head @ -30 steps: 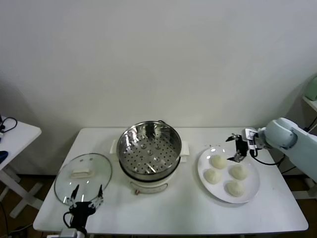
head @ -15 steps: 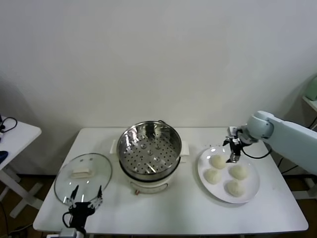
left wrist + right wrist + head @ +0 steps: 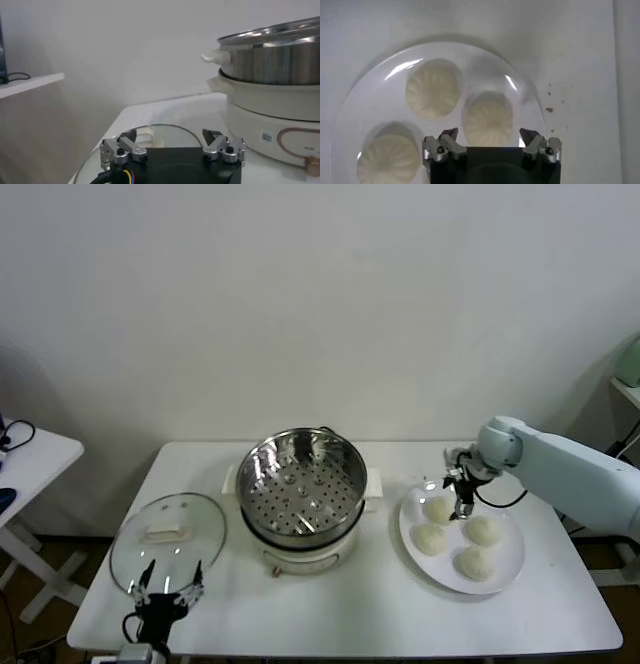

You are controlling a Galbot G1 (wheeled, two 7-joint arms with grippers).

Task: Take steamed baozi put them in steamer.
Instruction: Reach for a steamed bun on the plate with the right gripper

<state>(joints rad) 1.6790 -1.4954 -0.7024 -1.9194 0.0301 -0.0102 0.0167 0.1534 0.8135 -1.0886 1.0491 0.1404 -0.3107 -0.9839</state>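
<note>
The steamer (image 3: pixel 300 489), a shiny steel pot with a perforated tray on a cream base, stands mid-table; the tray holds nothing. Several cream-white steamed baozi (image 3: pixel 482 530) lie on a white plate (image 3: pixel 505 569) to its right. My right gripper (image 3: pixel 460 499) hangs open over the plate's far side, fingers pointing down. In the right wrist view one baozi (image 3: pixel 488 117) lies just below and between the spread fingers of that gripper (image 3: pixel 489 134), untouched, with others (image 3: pixel 432 89) beside it. My left gripper (image 3: pixel 165 594) rests open at the front left, holding nothing.
A round glass lid (image 3: pixel 168 542) with a cream handle lies flat, left of the steamer, under the left gripper (image 3: pixel 172 136). The steamer's side (image 3: pixel 272 55) rises close by. A small white side table (image 3: pixel 30 454) stands off to the left. A wall is behind.
My right arm has come down, from higher over the plate's far side to just above the baozi. The left arm has not moved.
</note>
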